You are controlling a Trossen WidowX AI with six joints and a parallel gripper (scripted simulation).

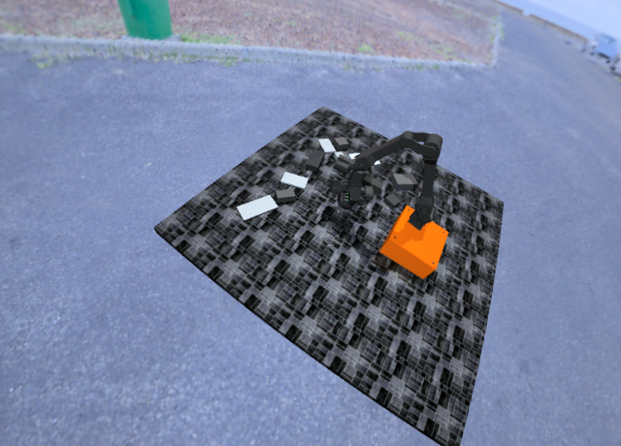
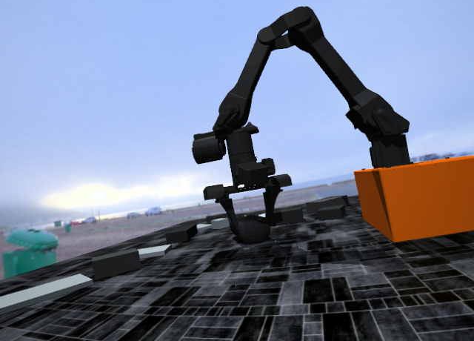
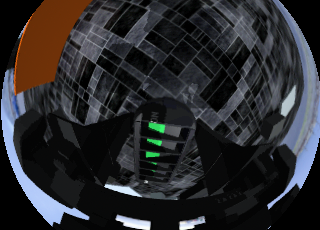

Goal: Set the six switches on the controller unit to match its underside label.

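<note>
The controller unit's underside, label included, is out of sight in all three views. From the wrist, its lower row of green-marked rocker switches (image 3: 156, 141) crowds together near the gripper housing, too small and dark to count surely; beside them only the letters "ON" read, while the switch numbers are illegible. In the top view the switches shrink to green specks, and the exterior view hides them altogether. The orange block (image 2: 428, 199) (image 3: 45, 40) is cut off by the exterior picture's right edge, a pale slab (image 2: 41, 293) by its left. Distant vehicles (image 2: 153, 210) are blurred.
</note>
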